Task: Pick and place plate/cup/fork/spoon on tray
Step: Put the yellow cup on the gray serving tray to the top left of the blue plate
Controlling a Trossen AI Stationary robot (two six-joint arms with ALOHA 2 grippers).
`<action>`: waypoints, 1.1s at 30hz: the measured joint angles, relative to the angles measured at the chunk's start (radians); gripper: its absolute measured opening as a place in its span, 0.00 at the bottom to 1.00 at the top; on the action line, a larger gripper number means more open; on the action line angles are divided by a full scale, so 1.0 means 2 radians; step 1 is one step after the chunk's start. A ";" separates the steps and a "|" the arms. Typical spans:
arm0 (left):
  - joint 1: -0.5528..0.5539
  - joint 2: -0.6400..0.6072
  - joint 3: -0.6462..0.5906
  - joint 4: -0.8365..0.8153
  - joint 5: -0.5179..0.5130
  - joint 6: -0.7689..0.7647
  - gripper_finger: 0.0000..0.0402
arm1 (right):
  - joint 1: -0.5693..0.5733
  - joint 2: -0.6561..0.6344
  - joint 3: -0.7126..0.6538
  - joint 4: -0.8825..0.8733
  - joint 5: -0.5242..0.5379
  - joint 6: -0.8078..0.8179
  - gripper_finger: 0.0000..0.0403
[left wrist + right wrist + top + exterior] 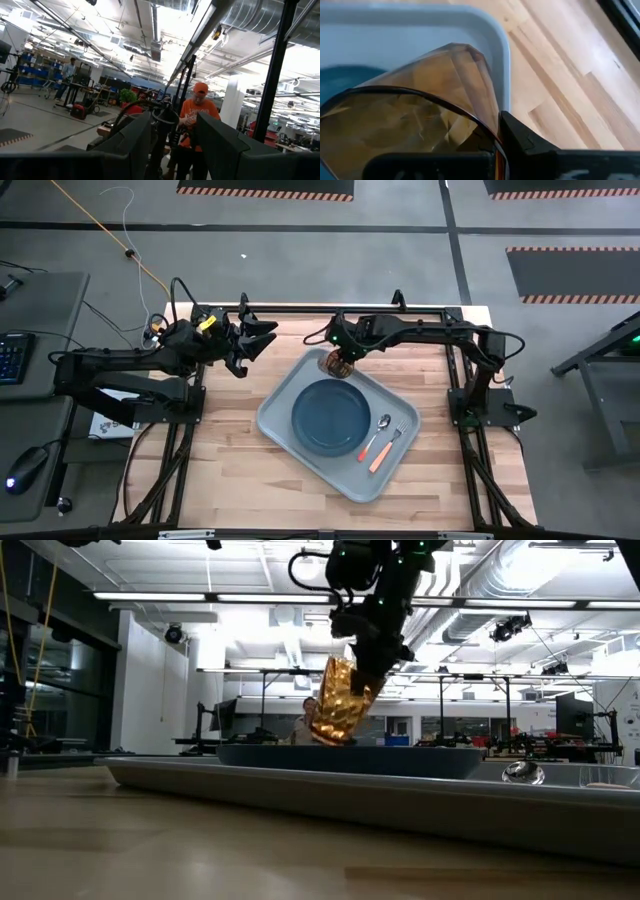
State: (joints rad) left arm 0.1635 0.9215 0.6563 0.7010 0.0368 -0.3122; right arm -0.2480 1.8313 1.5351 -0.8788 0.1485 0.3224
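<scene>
The grey-blue tray (285, 425) lies mid-table with the teal plate (332, 418) on it. The red-handled spoon (374, 437) and peach-handled fork (390, 448) lie on the tray to the plate's right. My right gripper (341, 356) is shut on the amber cup (333, 364) over the tray's far left corner. In the low view the cup (340, 705) hangs tilted above the plate's rim (300, 752). My left gripper (258, 338) is open and empty, raised near the table's far left. My right gripper holds the cup by its rim wall (487, 127). One finger (522, 137) is outside the wall and the other appears inside the cup. The fingers come from above, slanting down. The cup is lifted clear, tilted, its base (330, 732) lowest.
Bare wood table (230, 480) lies left of and in front of the tray. The arm bases and frame rails stand at both table sides. A person in an orange shirt (197, 117) stands in the room beyond the table.
</scene>
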 joint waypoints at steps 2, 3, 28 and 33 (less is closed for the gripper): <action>0.000 0.000 0.000 0.000 0.000 -0.006 0.37 | -0.004 0.000 0.009 -0.001 -0.004 0.011 0.00; 0.000 0.000 0.000 0.000 0.000 -0.010 0.37 | -0.007 0.000 0.014 0.000 -0.009 0.017 0.00; 0.000 0.000 0.000 0.005 0.000 -0.013 0.37 | -0.031 0.153 0.224 -0.148 -0.080 0.050 0.00; 0.000 0.000 0.000 0.005 -0.001 -0.013 0.37 | -0.034 0.157 0.224 -0.142 -0.090 0.067 0.00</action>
State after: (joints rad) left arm 0.1633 0.9216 0.6563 0.7113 0.0357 -0.3380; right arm -0.3169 2.1457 1.9823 -1.1628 -0.0310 0.4559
